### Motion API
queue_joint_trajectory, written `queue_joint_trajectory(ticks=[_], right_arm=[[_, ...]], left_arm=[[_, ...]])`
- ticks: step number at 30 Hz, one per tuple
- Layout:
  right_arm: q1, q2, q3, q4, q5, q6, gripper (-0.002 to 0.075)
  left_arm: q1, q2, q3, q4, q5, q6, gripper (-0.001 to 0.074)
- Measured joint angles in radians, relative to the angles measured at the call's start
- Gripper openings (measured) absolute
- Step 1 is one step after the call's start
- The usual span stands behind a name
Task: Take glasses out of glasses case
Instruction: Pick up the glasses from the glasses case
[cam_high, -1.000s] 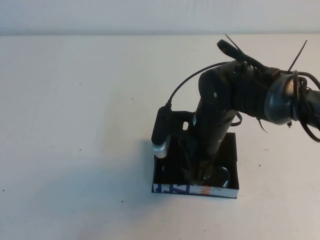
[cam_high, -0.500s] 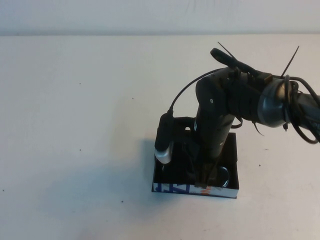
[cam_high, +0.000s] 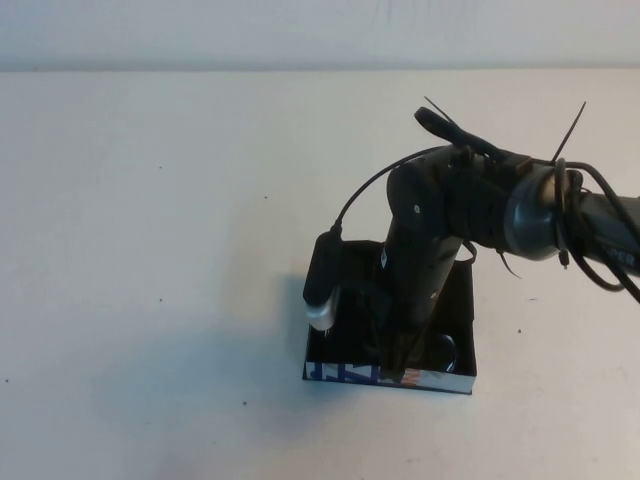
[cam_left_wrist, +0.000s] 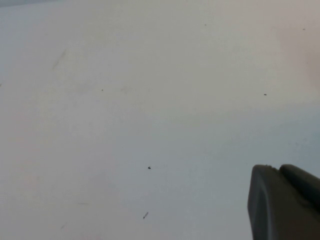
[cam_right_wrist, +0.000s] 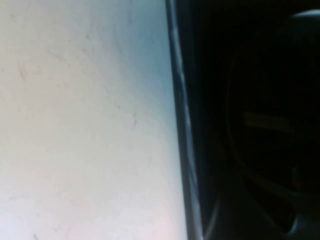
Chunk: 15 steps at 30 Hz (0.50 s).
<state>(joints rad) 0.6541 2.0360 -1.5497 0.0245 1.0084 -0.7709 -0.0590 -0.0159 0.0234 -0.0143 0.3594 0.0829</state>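
On the left, the high view shows only bare white table (cam_high: 150, 250), speckled with a few small dark dots; the left arm does not appear there. The left wrist view looks down on that same pale surface, with a dark grey part of the left gripper (cam_left_wrist: 285, 202) in one corner, and whether its fingers are open or closed cannot be told. Toward the middle and near edge of the table sits the glasses case (cam_high: 450, 300), a flat black box lying open, its near wall white with blue and orange print. The right arm reaches in from the right and bends steeply down into the case, so the right gripper (cam_high: 400, 365) is low inside it, close to the printed wall; its fingers are hidden by the arm, and their state cannot be told. Just right of the gripper, a curved rim of the glasses (cam_high: 447, 350) shows inside the case. The right wrist view shows the case's edge against the table and a dark interior.
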Motion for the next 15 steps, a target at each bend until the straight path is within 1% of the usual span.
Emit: queue_joint_trajectory(ticks=[3, 4, 5, 10, 12, 15], right_arm=[[0.000, 0.002, 0.000, 0.002, 0.008, 0.000, 0.0174], [0.000, 0.002, 0.000, 0.002, 0.013, 0.000, 0.0120], [0.000, 0.002, 0.000, -0.001, 0.021, 0.002, 0.0082], [0.000, -0.021, -0.038, -0.039, 0.109, 0.048, 0.0076], [0.000, -0.044, -0.062, -0.063, 0.152, 0.102, 0.0074], [-0.012, -0.108, -0.088, -0.074, 0.189, 0.228, 0.0074]], left_arm=[[0.000, 0.000, 0.000, 0.000, 0.000, 0.000, -0.0004], [0.000, 0.000, 0.000, 0.000, 0.000, 0.000, -0.0004], [0.000, 0.000, 0.000, 0.000, 0.000, 0.000, -0.0004], [0.000, 0.000, 0.000, 0.000, 0.000, 0.000, -0.0004], [0.000, 0.000, 0.000, 0.000, 0.000, 0.000, -0.0004], [0.000, 0.000, 0.000, 0.000, 0.000, 0.000, -0.0004]])
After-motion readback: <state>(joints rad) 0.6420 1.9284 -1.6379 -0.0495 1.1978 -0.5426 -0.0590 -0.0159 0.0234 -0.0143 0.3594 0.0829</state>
